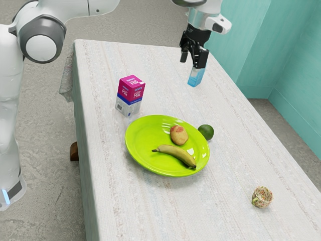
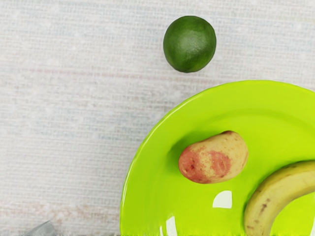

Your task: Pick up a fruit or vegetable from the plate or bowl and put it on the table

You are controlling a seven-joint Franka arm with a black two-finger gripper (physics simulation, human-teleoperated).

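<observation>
Exterior view, nearest part first: a small patterned cup point(image 1: 262, 197) is seen on the table point(image 1: 220, 216), and a set-down spot between it and the plate point(image 1: 145, 161) could be used. On the plate, the banana point(image 1: 175, 153) is best left undisturbed if the potato point(image 1: 179, 135) is chosen, as seems the easier pick. The potato should be straddled across its narrower width, low on its sides, without the glossy plate being pressed; its rounded skin may slip if it is pinched high. Just beyond the rim, the lime point(image 1: 205, 132) should be kept from being nudged. Farther off, the gripper point(image 1: 191, 63) is held raised, fingers parted and nothing grasped; it should be centred over the potato before being lowered straight down.
</observation>
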